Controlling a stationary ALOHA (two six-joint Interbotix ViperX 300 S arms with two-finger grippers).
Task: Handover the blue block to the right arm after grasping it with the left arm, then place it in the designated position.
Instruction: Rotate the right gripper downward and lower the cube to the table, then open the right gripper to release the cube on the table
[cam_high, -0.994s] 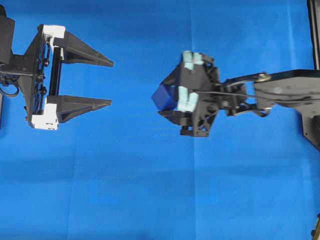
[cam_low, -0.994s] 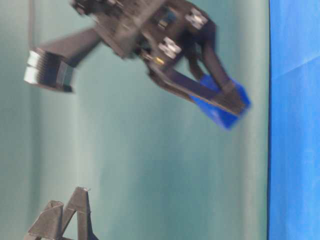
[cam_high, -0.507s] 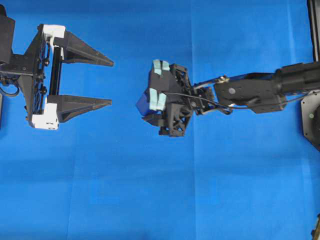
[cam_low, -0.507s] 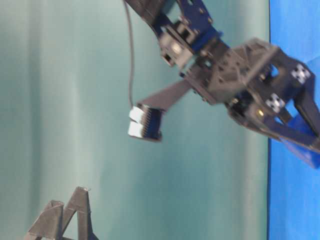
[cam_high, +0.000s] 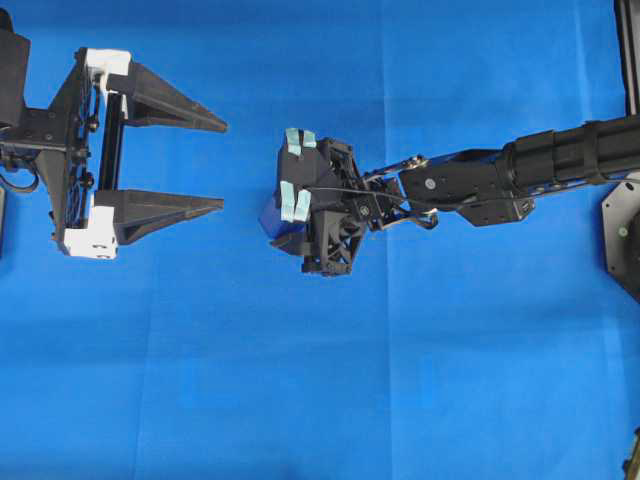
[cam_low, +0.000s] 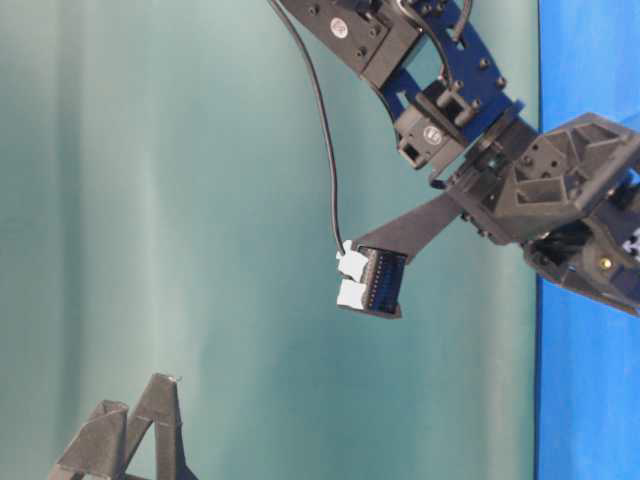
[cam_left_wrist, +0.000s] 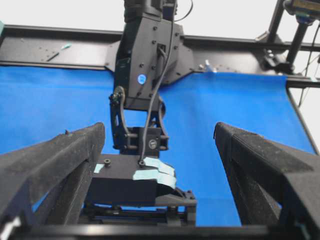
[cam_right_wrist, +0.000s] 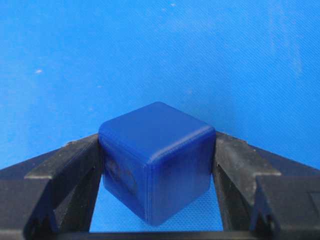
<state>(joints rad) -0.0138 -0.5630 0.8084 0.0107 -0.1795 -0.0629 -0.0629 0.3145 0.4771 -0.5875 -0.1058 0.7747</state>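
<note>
The blue block (cam_right_wrist: 157, 160), a small dark-blue cube, is clamped between the two black fingers of my right gripper (cam_right_wrist: 157, 142), just over the blue cloth. From overhead only a corner of the blue block (cam_high: 270, 213) peeks out left of the right gripper (cam_high: 283, 228), whose body points down near the cloth's middle. My left gripper (cam_high: 222, 166) stays at the left, open wide and empty, a short gap from the block. In the left wrist view the left gripper (cam_left_wrist: 160, 130) frames the right arm's gripper body (cam_left_wrist: 140, 187); the block is hidden there.
Blue cloth (cam_high: 300, 400) covers the table. A black frame post (cam_high: 627, 60) and a mount plate (cam_high: 622, 235) stand at the right edge. The right arm's wrist camera (cam_low: 372, 280) hangs below the arm. Black rails (cam_left_wrist: 60, 50) run along the far side.
The right gripper, still holding the block, has moved left toward the left gripper and dropped lower over the cloth. The left arm has not moved.
</note>
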